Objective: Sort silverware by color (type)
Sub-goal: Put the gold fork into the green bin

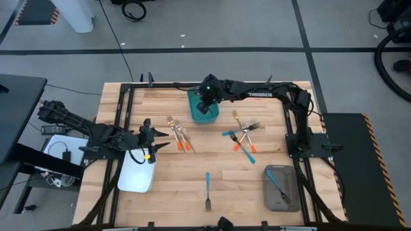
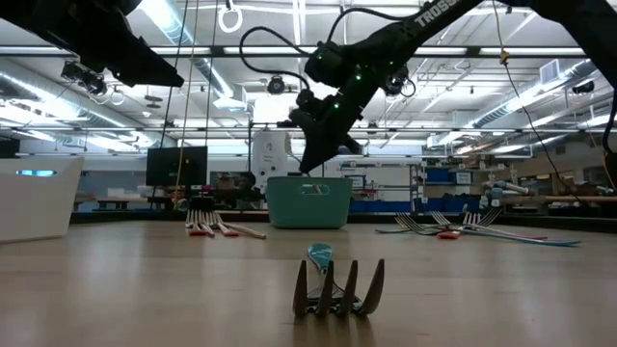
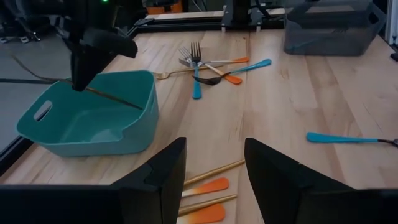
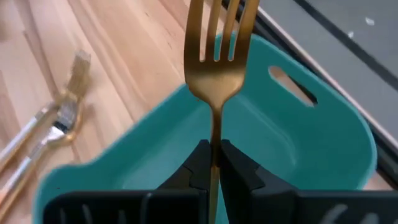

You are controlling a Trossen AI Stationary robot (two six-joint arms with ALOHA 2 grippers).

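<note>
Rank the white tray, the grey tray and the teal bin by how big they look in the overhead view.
1. White tray, joint largest.
2. Grey tray, about the same size.
3. Teal bin, smallest showing, but the right claw covers part of it, so its place against the grey tray is unsure.

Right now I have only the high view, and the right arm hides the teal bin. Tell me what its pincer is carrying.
Observer: The right pincer is shut on the handle of a gold fork, with the tines pointing away from the wrist.
Operator: Confirm the fork is over the bin, not beside it.
Observer: It is over it. In the right wrist view the hollow of the teal bin lies directly behind the fork.
Operator: Now report on the left one.
Observer: The left pincer is open with nothing between its fingers. It hovers over two orange-handled utensils lying on the table.
</note>
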